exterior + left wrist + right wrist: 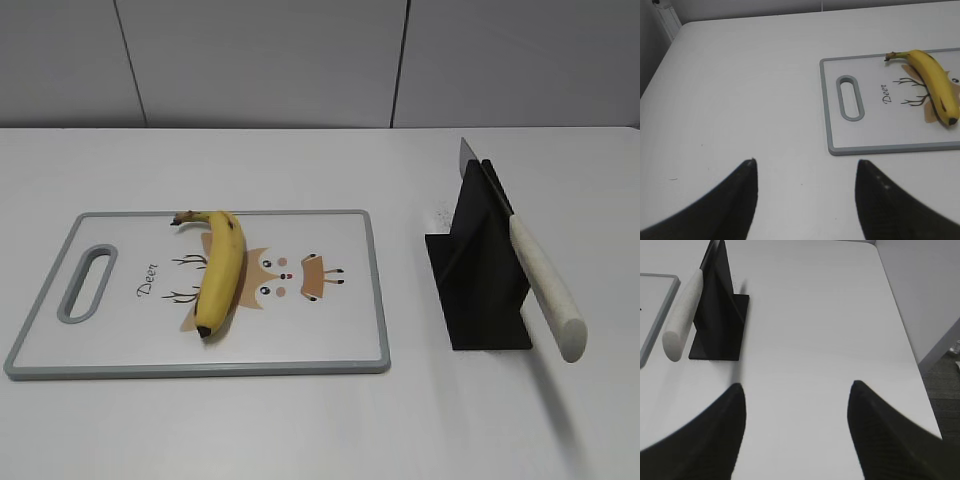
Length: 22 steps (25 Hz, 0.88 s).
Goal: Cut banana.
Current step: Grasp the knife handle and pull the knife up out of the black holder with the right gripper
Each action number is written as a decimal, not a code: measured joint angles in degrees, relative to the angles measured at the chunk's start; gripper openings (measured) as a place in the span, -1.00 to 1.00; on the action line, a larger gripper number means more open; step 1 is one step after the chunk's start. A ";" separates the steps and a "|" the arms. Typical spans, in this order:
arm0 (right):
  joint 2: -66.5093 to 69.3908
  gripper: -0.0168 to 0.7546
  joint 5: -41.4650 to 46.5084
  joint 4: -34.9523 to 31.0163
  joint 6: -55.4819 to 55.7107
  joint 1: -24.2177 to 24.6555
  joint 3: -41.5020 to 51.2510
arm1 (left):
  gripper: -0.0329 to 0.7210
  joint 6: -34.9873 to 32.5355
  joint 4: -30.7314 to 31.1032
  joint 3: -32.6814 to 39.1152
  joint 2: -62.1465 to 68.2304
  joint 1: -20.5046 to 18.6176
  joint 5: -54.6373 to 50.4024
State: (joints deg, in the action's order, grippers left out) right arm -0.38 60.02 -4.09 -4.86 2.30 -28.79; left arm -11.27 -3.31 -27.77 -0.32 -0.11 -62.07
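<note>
a white desk (300, 430) fills the exterior view. on its left half lies a cutting board (330, 340) with a grey rim, a slot handle at its left end and a deer cartoon printed in the middle. the banana (220, 270) lies on the board over that cartoon, left of the frame's centre, its stem toward the upper left and its dark tip toward the bottom. it is whole and unpeeled.

at the right of the frame stands a black knife stand (485, 275), well apart from the board. a knife (540, 280) sits in it at a slant, its white handle sticking out toward the lower right and a bit of blade showing at the top; how deep the blade sits is probably hidden by the stand.

in the left wrist view the left claw (805, 200) hangs over bare desk with its fingers spread apart and nothing between them, the board and banana at the upper right. in the right wrist view the right claw (797, 432) is likewise spread wide and empty, the stand and knife handle at the upper left.
</note>
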 joint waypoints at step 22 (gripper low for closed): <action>0.00 0.33 0.00 0.00 0.00 0.00 0.00 | 0.65 0.00 0.00 0.00 0.00 0.00 0.00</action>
State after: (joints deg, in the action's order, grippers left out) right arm -0.38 60.02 -4.09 -4.86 2.30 -28.79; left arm -11.27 -3.31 -27.77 -0.32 -0.11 -62.07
